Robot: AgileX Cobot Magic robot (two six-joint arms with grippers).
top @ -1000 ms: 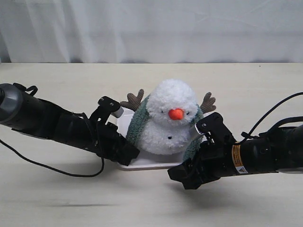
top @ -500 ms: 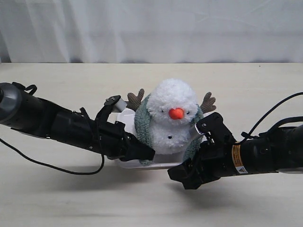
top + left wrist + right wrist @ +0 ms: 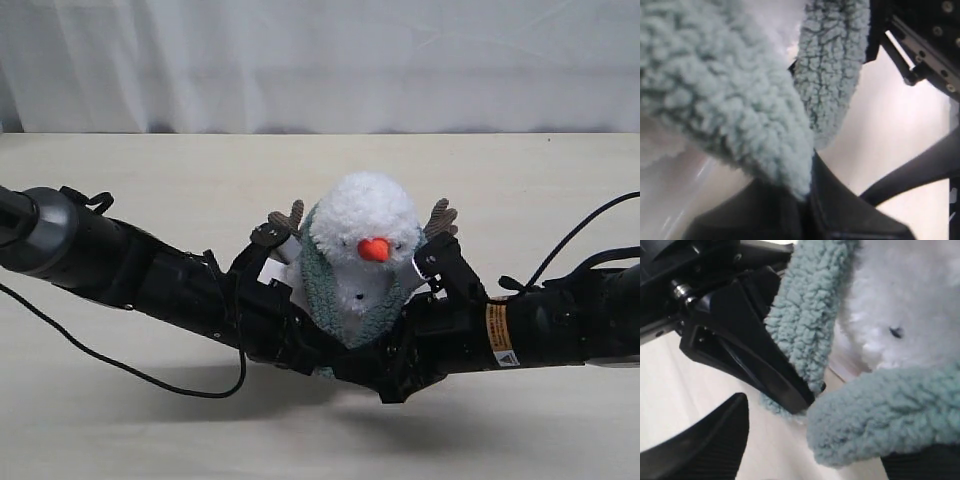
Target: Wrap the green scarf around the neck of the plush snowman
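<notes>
The plush snowman [image 3: 365, 215] stands mid-table with the green scarf [image 3: 318, 280] draped behind its neck, both ends hanging down its front. The neck itself is hidden by the scarf. My left gripper [image 3: 325, 362] is low in front of the snowman's body and shut on one scarf end [image 3: 765, 145], pinched between its black fingers [image 3: 840, 210]. The other scarf end [image 3: 880, 420] hangs over my right gripper [image 3: 815, 435], whose two fingers stand wide apart, open. In the exterior view the right gripper [image 3: 392, 375] almost touches the left one below the snowman's body [image 3: 900, 305].
A white tray [image 3: 274, 272] shows behind the left arm, beside the snowman. Both black arms cross low in front of the toy, with cables trailing on the beige table [image 3: 150, 440]. A white curtain [image 3: 320, 60] closes the back.
My left gripper has moved right across the snowman's front, pulling its scarf end over the chest to the right gripper. The snowman stayed about in place. The right arm barely moved.
</notes>
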